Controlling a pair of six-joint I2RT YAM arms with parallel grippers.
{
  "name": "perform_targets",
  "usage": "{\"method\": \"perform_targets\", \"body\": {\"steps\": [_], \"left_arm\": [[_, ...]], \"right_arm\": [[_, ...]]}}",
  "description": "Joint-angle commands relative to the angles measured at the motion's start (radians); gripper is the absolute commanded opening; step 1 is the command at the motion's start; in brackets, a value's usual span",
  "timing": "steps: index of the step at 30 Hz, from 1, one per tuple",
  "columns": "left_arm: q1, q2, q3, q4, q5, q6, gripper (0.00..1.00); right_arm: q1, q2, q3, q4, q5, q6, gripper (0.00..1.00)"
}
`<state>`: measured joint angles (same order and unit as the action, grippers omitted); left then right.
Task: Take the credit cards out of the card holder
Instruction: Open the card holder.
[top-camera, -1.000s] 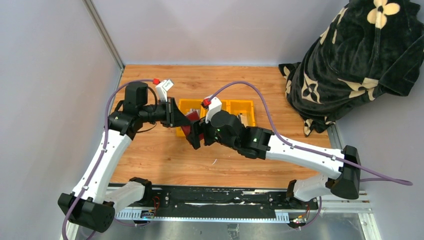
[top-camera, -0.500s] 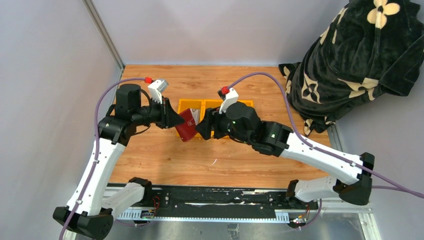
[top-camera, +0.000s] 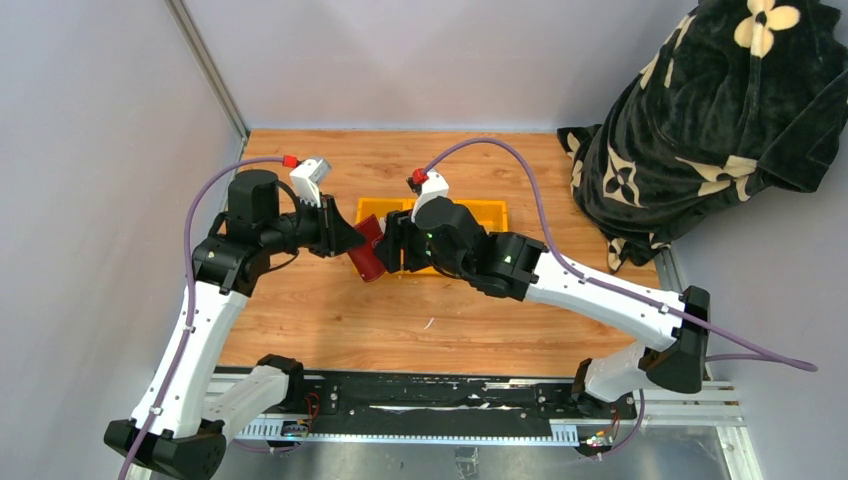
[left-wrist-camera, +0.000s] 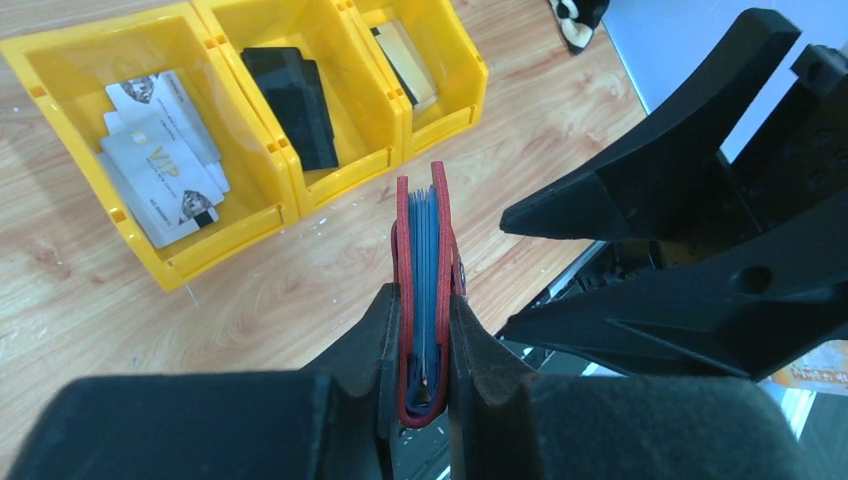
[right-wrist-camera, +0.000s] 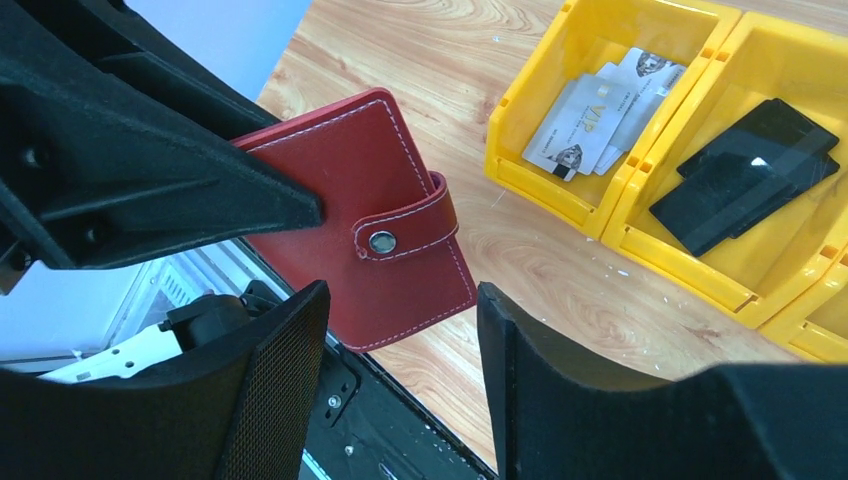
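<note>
1. Card holder (right-wrist-camera: 360, 215): maroon and folded shut. The closure tab (right-wrist-camera: 415, 225) is snapped over its edge. The holder is in the air above the bench (top-camera: 330, 310), touching neither the bench nor the tray. In the left wrist view it stands edge-on, with blue-grey sleeves (left-wrist-camera: 425, 245) visible between its covers.

2. My left fingers (left-wrist-camera: 385, 315): closed tight on the holder, one finger on each cover at the folded end.

3. My right fingers (right-wrist-camera: 500, 330): spread apart and holding nothing. In the right wrist view the holder's tab edge lies beyond the gap between them. I cannot tell whether either finger touches it.

4. Yellow tray (left-wrist-camera: 283, 175): resting on the bench at 2 o'clock from the holder in the top view.
   - One end compartment holds silvery-grey cards (left-wrist-camera: 160, 160).
   - The middle compartment holds black cards (left-wrist-camera: 290, 100).
   - The other end compartment holds a tan-gold card (left-wrist-camera: 405, 65).

5. A black flowered blanket (top-camera: 720, 110) is heaped at the far corner of the bench, at 2 o'clock.
</note>
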<state>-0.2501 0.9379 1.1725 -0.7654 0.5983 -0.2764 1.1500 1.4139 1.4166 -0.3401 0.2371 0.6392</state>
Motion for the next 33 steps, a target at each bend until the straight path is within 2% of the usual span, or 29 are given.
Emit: {"method": "perform_targets", "body": {"steps": [1,13,16,24,33], "left_arm": [[-0.003,-0.01,0.01,0.02,0.02,-0.041,0.0],[-0.003,-0.009,0.003,0.02,0.018,-0.118,0.0],[-0.003,-0.006,0.007,0.021,0.023,-0.129,0.0],[-0.003,-0.002,0.015,0.02,0.024,-0.136,0.0],[-0.003,-0.011,0.016,0.02,0.044,-0.144,0.0]], "right_arm": [[0.011,0.029,0.042,0.002,0.044,-0.005,0.59],[0.066,0.131,0.133,-0.025,0.192,-0.117,0.56],[0.087,0.155,0.16,-0.05,0.256,-0.151,0.51],[0.106,0.183,0.169,-0.092,0.414,-0.202,0.29],[0.105,0.201,0.177,-0.092,0.499,-0.24,0.16]]}}
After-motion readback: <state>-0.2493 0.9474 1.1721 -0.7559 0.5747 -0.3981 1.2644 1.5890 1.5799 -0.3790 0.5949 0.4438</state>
